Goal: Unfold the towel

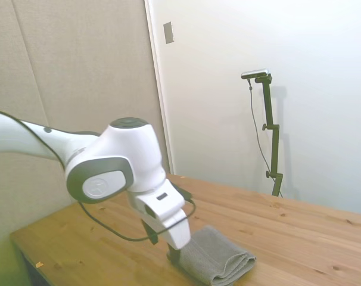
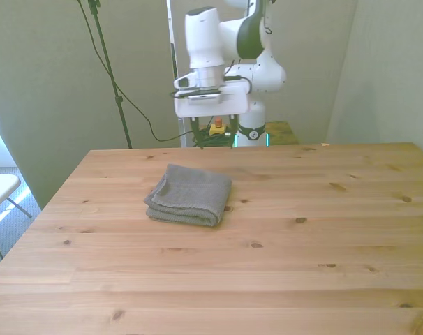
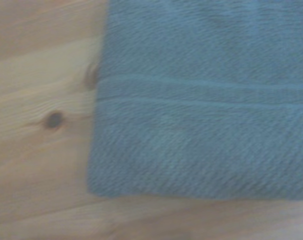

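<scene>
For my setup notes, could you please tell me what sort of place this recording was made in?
Probably an indoor robotics lab or test room: a bare wooden table holding only a folded towel, a white arm whose gripper hangs over the table near the towel, plain panelled walls, and cables trailing behind.

side, front, close wrist views; shared towel [image 2: 189, 195]

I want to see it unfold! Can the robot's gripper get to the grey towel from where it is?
Probably yes. The gripper hangs by the far edge of the folded towel, and nothing else lies on the table between them.
</scene>
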You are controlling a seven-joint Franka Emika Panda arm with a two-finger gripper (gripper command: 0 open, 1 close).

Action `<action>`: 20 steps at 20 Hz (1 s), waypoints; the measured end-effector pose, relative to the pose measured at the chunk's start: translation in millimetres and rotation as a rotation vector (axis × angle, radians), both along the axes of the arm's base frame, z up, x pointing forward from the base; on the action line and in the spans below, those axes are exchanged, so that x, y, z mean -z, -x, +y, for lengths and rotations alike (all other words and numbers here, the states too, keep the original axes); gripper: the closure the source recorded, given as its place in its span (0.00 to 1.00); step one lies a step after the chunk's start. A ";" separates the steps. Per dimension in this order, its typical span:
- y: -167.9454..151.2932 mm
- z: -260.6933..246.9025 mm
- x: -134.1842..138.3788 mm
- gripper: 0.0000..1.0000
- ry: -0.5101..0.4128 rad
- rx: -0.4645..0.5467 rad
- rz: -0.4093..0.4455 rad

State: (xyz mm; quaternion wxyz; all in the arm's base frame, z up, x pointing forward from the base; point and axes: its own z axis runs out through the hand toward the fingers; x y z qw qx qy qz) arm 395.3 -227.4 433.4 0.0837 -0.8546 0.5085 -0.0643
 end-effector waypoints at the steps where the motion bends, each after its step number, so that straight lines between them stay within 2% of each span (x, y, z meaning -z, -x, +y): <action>1: -5.2 -17.4 2.6 0.00 -0.015 0.017 -0.006; 5: -24.3 -74.1 24.4 0.00 -0.073 0.057 -0.021; 8: -27.1 -98.9 38.4 0.00 -0.085 0.067 -0.004; 13: -21.6 -110.9 34.8 0.00 -0.093 0.077 -0.001; 18: -22.2 -107.8 54.3 0.00 -0.147 0.045 -0.001; 19: -23.4 -105.6 56.5 1.00 -0.160 0.030 -0.005; 20: -24.3 -102.5 58.2 1.00 -0.178 0.013 -0.006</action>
